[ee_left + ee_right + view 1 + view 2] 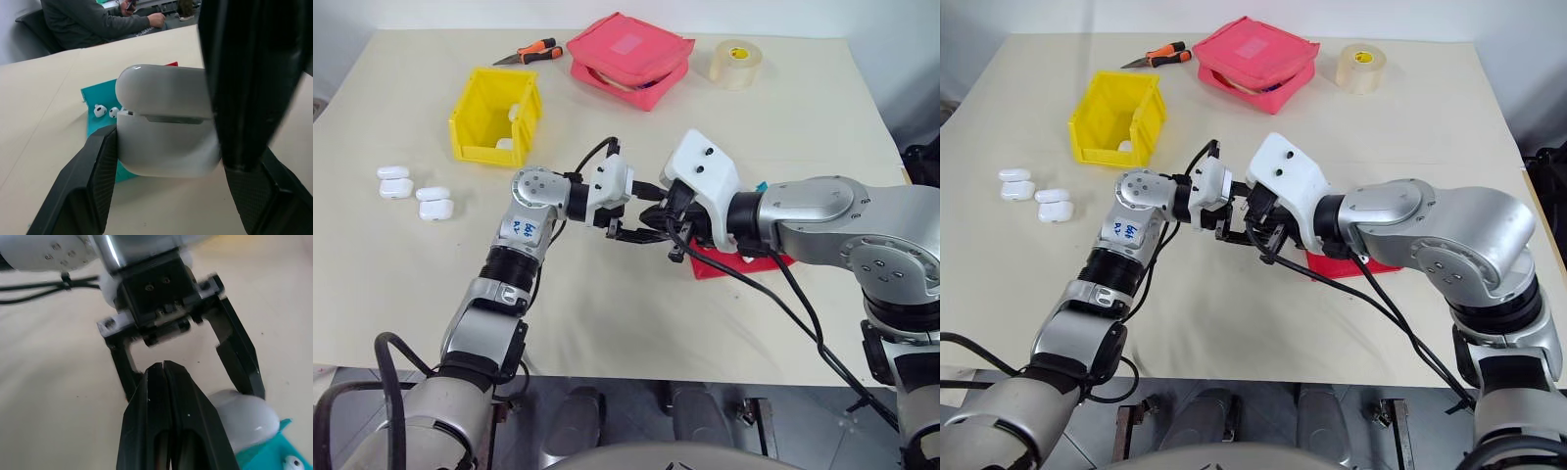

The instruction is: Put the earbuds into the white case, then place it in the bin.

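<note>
Pinching the white case [166,132], the left hand [628,233] met the right hand [166,382], its fingers pressed together. Any nudge risked knocking the case loose, the earbuds [106,111] not yet loaded.

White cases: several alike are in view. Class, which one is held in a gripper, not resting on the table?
The white case clamped between the left gripper fingers, held above the table. Two other cases lie grouped on the table left of the bin.
</note>
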Motion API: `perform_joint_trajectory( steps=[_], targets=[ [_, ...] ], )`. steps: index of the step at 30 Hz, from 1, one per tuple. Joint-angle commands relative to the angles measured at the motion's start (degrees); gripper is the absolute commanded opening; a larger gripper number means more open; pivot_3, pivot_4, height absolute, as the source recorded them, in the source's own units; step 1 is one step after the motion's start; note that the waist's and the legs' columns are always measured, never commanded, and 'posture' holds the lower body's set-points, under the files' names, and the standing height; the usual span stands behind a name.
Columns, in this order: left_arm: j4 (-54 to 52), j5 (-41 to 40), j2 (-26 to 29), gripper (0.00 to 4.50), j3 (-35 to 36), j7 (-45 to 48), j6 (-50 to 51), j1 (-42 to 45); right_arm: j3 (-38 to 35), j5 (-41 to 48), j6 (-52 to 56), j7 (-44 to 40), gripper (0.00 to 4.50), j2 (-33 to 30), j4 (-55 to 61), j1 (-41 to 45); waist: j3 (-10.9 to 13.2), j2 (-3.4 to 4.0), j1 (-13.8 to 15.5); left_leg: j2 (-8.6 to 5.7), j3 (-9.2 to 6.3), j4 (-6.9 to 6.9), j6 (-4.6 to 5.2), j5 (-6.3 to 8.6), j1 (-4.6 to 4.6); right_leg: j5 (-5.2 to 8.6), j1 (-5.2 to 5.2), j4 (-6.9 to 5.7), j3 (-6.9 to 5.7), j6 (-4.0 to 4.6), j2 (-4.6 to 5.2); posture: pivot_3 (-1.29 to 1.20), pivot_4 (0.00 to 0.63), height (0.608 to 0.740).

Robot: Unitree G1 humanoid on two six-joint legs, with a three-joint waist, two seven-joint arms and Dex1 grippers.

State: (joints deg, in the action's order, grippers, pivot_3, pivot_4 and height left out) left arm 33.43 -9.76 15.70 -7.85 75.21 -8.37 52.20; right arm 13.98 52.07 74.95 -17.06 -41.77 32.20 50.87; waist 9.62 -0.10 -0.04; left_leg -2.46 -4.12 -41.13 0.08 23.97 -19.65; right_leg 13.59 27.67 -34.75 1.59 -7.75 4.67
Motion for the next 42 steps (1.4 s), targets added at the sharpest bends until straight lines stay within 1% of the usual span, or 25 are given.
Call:
perform_joint_trajectory(
  steps=[1,4,7,11,12,13,14,16,17,19,21,24,25,26,29,31,38,42],
  targets=[
    [-6.3,-3.9,1.5,2.8,2.6,-0.5,2.6,-1.1,-2.6,-2.8,-0.6,-2.8,0.05,-4.2,1.2,-2.5,0.0,0.0,0.0,0.0,0.0,0.0,0.0,0.0,0.01,0.0,0.0,0.0,0.01,0.0,0.0,0.0,0.15,0.74],
    [-10.3,-6.0,3.7,2.8,4.8,-1.9,6.4,-3.2,-7.6,-4.0,-0.8,-5.4,0.05,-10.4,1.1,-6.6,0.0,0.0,0.1,0.01,-0.02,0.0,0.0,0.0,-0.02,0.0,0.0,0.03,-0.02,0.0,0.0,0.0,0.15,0.74],
    [-12.3,-7.2,5.0,2.8,6.2,-3.8,8.7,-4.1,-10.6,-5.2,-2.7,-7.7,0.05,-13.7,0.7,-10.4,0.0,-0.04,0.3,0.01,-0.05,-0.07,0.01,0.0,-0.12,-0.05,0.0,0.08,-0.05,0.0,0.02,0.0,0.15,0.74],
    [-13.9,-9.3,5.4,2.8,8.7,-6.6,11.4,-4.3,-16.0,-6.9,-8.3,-10.1,0.05,-13.0,-0.4,-15.8,0.0,-0.02,0.4,0.04,0.0,-0.04,0.01,0.0,-0.06,-0.08,-0.01,0.11,-0.02,-0.01,-0.02,0.0,0.15,0.74],
    [-13.9,-10.0,5.2,2.8,9.8,-7.9,11.9,-4.2,-18.2,-7.5,-12.7,-11.4,0.05,-11.3,-0.4,-18.1,0.0,-0.03,0.4,0.02,0.0,-0.04,0.02,0.0,-0.07,-0.09,-0.01,0.1,-0.01,-0.02,-0.01,0.0,0.15,0.74],
    [-13.3,-11.4,4.6,2.8,11.7,-9.7,11.9,-3.8,-21.0,-8.8,-20.5,-13.6,0.05,-8.5,-0.7,-21.3,0.0,-0.05,0.4,0.02,0.0,-0.03,0.01,0.0,-0.07,-0.1,-0.02,0.12,-0.02,-0.03,-0.03,0.0,0.15,0.74],
    [-12.2,-12.6,4.0,2.8,13.7,-12.1,11.9,-3.2,-23.6,-9.4,-25.3,-15.4,0.05,-6.6,-1.3,-24.3,0.0,-0.06,0.4,0.03,0.01,-0.04,0.02,0.0,-0.07,-0.1,-0.03,0.13,-0.02,-0.04,-0.05,0.0,0.15,0.74],
    [-10.8,-13.6,3.1,2.8,16.3,-15.8,10.8,-2.4,-27.3,-8.7,-30.0,-19.0,0.05,-4.6,-1.9,-28.9,0.0,-0.06,0.3,0.01,0.03,-0.04,0.02,0.0,-0.06,-0.11,-0.03,0.13,0.0,-0.06,-0.06,0.0,0.15,0.74],
    [-10.0,-13.8,2.9,2.8,17.3,-17.4,10.3,-2.1,-29.2,-7.4,-31.8,-21.3,0.41,-3.7,-2.0,-30.6,0.0,-0.06,0.4,0.0,0.05,-0.05,0.03,0.0,-0.06,-0.12,-0.03,0.13,0.01,-0.08,-0.06,0.0,0.15,0.74],
    [-8.9,-14.0,2.7,2.8,18.7,-19.4,9.3,-1.8,-31.7,-6.7,-36.1,-24.6,0.88,-2.4,-2.7,-32.8,0.0,-0.05,0.4,-0.03,0.05,-0.08,0.05,-0.02,-0.06,-0.15,-0.05,0.15,0.04,-0.14,-0.05,0.0,0.15,0.74],
    [-8.3,-13.7,2.9,2.8,19.4,-20.7,8.5,-1.7,-32.7,-7.4,-39.3,-26.8,1.61,-1.9,-3.3,-34.0,0.0,-0.05,0.3,-0.07,0.08,-0.08,0.06,-0.02,0.01,-0.17,-0.09,0.14,0.07,-0.16,-0.04,0.0,0.15,0.74],
    [-5.7,-12.6,4.0,2.8,21.4,-25.0,6.6,-1.7,-34.3,-5.2,-41.7,-32.1,2.68,-2.3,-3.3,-36.6,0.0,-0.05,0.3,-0.06,0.08,-0.07,0.05,-0.02,0.06,-0.17,-0.14,0.14,0.06,-0.16,-0.07,0.0,0.15,0.74],
    [-4.5,-12.0,4.6,2.8,22.1,-27.0,5.7,-1.7,-34.4,-4.8,-41.9,-32.9,2.99,-2.5,-3.5,-37.0,0.0,-0.06,0.2,-0.07,0.08,-0.05,0.05,-0.02,0.1,-0.17,-0.15,0.15,0.07,-0.15,-0.07,0.0,0.15,0.74],
    [-2.8,-11.2,5.3,2.8,22.6,-29.2,4.9,-1.5,-34.1,-5.0,-41.4,-32.5,3.42,-2.7,-3.9,-36.9,0.0,-0.06,0.2,-0.07,0.08,-0.04,0.05,-0.02,0.13,-0.17,-0.19,0.15,0.07,-0.15,-0.07,0.0,0.15,0.74],
    [1.8,-9.5,6.5,2.8,23.1,-34.4,4.8,-0.4,-33.1,-6.4,-41.6,-31.4,4.46,-2.6,-4.4,-36.4,0.0,-0.05,0.0,-0.09,0.16,-0.02,0.05,-0.02,0.21,-0.17,-0.19,0.11,0.14,-0.15,-0.07,0.0,0.15,0.74],
    [4.5,-8.5,7.2,2.8,23.0,-35.7,3.7,0.6,-32.9,-6.0,-41.8,-31.5,4.48,-2.3,-3.7,-36.6,0.0,-0.06,0.1,-0.15,0.15,-0.01,0.04,-0.03,0.21,-0.17,-0.16,0.09,0.13,-0.15,-0.08,0.0,0.15,0.74],
    [25.3,-2.9,11.4,2.8,22.2,-42.0,0.6,10.4,-31.6,-6.8,-41.9,-29.9,4.48,-2.2,-3.0,-36.0,0.0,-0.06,0.4,-0.42,0.11,-0.01,0.05,-0.03,0.17,-0.17,-0.17,0.14,0.08,-0.15,0.01,0.0,0.15,0.74],
    [33.4,-1.4,12.7,2.8,22.9,-46.0,-0.3,14.8,-31.2,-7.0,-41.8,-29.0,4.48,-2.4,-2.6,-36.3,0.0,-0.06,0.2,-0.46,0.13,-0.01,0.06,-0.03,0.17,-0.17,-0.16,0.12,-0.04,-0.16,0.07,0.0,0.15,0.74]
  ],
)
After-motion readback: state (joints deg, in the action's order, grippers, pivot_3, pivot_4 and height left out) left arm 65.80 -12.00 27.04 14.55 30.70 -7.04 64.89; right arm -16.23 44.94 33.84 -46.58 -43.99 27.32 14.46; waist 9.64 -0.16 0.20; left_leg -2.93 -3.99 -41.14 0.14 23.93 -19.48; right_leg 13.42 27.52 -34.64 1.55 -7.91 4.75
